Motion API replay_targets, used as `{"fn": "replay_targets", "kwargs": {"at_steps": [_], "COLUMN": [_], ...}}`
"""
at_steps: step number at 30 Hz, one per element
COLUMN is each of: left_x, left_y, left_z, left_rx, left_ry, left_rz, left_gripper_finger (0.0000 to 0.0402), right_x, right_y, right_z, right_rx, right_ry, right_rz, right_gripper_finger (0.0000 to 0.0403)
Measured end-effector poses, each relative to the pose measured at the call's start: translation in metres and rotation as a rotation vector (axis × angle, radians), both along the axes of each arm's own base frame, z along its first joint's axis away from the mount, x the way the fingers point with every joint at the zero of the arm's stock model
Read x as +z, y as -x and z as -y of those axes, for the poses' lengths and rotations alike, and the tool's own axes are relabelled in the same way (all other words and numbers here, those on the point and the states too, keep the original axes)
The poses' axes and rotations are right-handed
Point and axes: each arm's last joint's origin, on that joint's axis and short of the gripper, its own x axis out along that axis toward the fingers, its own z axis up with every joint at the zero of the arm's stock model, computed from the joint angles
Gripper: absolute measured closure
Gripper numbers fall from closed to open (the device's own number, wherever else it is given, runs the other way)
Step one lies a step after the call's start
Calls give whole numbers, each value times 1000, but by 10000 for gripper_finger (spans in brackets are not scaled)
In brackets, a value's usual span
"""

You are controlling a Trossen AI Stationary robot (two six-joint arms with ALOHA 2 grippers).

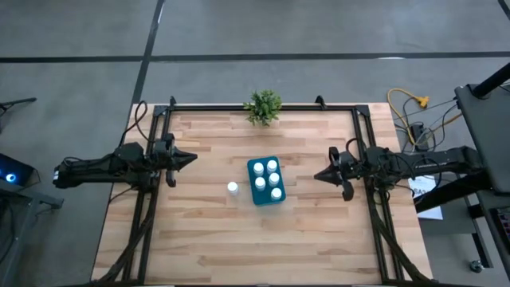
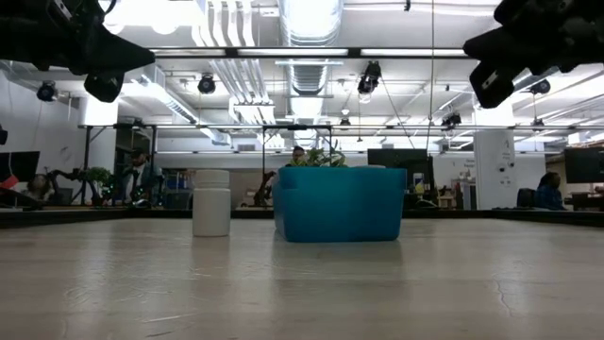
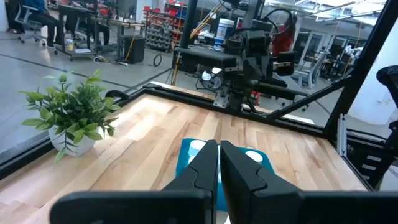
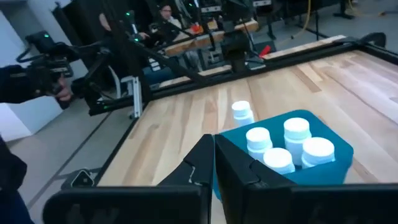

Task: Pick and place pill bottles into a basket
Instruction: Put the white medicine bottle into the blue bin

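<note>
1. We see the basket (image 1: 266,181) near the middle of the wooden table (image 1: 199,239), a small teal-blue bin with rounded corners, set at a slight angle to the table's edges.

2. Inside it we count five pill bottles (image 1: 268,178), white with round white caps, standing upright and close together; the right wrist view shows four of their caps (image 4: 286,144) above the rim.

3. One more pill bottle, the lone bottle (image 1: 233,189), stands upright on the table just beside the basket, on the side toward the left arm — apart from the basket wall, as the low view shows a narrow gap between the two (image 2: 211,202).

4. The left gripper (image 1: 191,158) hangs above the table on its own side, well apart from the basket, its tip pointing toward the middle. Its fingers (image 3: 199,171) are pressed together with nothing between them.

5. The right gripper (image 1: 319,175) hangs over the table on the opposite side, near the basket but not touching it — its fingers (image 4: 199,163) likewise meet, holding nothing.

6. A small green potted plant (image 1: 263,106) sits at the far edge of the table, well apart from the basket.

7. Beyond the table, the low view shows a workshop room with a person (image 2: 548,191) seated far off.
</note>
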Motion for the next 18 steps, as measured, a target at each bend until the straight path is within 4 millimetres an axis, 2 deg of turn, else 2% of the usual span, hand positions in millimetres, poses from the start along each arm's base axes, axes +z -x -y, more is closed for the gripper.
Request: {"fn": "replay_targets", "kwargs": {"at_steps": [14, 18], "left_x": [0, 0], "left_y": [0, -1], "left_z": [1, 1], "left_rx": [-30, -50], "left_ry": [1, 2], "left_rz": [-1, -6], "left_gripper_finger": [402, 402], "right_x": [-32, -36], "right_y": [15, 16], "right_z": [1, 1], "right_rx": [-11, -14], "right_ry": [-4, -18], "right_rz": [227, 201], "right_gripper_finger": [395, 395]}}
